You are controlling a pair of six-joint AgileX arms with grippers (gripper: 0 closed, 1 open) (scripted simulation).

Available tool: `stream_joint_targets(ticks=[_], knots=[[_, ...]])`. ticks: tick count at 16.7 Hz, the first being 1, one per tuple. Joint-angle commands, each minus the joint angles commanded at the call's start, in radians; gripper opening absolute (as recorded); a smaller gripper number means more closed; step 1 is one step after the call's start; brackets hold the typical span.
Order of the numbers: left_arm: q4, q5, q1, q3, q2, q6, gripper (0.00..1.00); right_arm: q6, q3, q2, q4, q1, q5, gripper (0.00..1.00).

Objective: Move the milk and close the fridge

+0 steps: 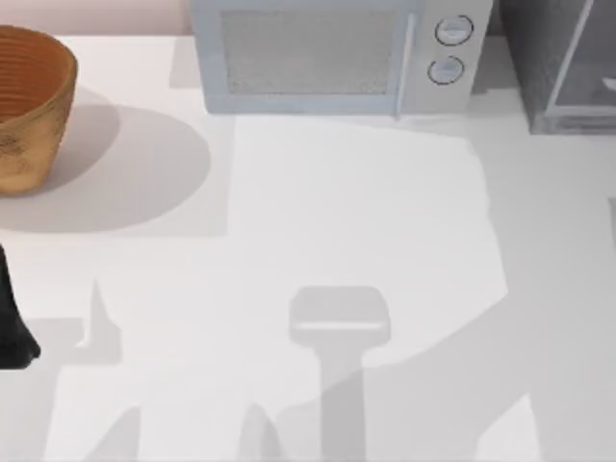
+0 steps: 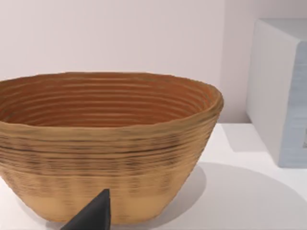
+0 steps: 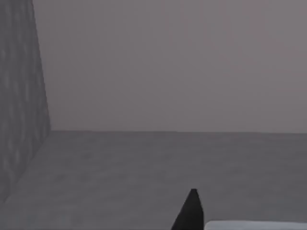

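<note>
- Left gripper (image 2: 93, 215): just a dark tip of it is in the left wrist view, low in front of the basket (image 2: 110, 143). I cannot tell whether it is open or closed, and I see nothing held.
- Left arm (image 1: 13, 322) is a dark shape at the table's (image 1: 318, 212) left edge in the top view, nearer than the basket and apart from it.
- Right gripper (image 3: 189, 213): a dark tip of it shows in the right wrist view. Open or closed, I cannot tell.
- That tip hangs over a flat grey floor with a plain wall behind, and a speckled dark grey wall (image 3: 19, 96) stands at one side.
- A pale strip (image 3: 254, 225) lies just beside that tip; what it is, I cannot tell.
- Fridge (image 1: 539, 58) stands at the far right corner of the table, its pale-framed door panel (image 1: 587, 72) running at a slant in the top view.
- Microwave (image 1: 327, 53) sits at the far edge in the middle, just left of the fridge, its two knobs on the right side.
- Basket stands upright at the far left, well apart from the fridge.
</note>
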Motion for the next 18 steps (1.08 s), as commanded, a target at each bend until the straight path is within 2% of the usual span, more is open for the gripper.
stream_joint_targets(ticks=[13, 18], knots=[[0.000, 0.000, 0.000, 0.000, 0.000, 0.000, 1.00, 0.000, 0.000, 0.000, 0.000, 0.000, 0.000, 0.98], [0.000, 0.000, 0.000, 0.000, 0.000, 0.000, 1.00, 0.000, 0.000, 0.000, 0.000, 0.000, 0.000, 1.00]])
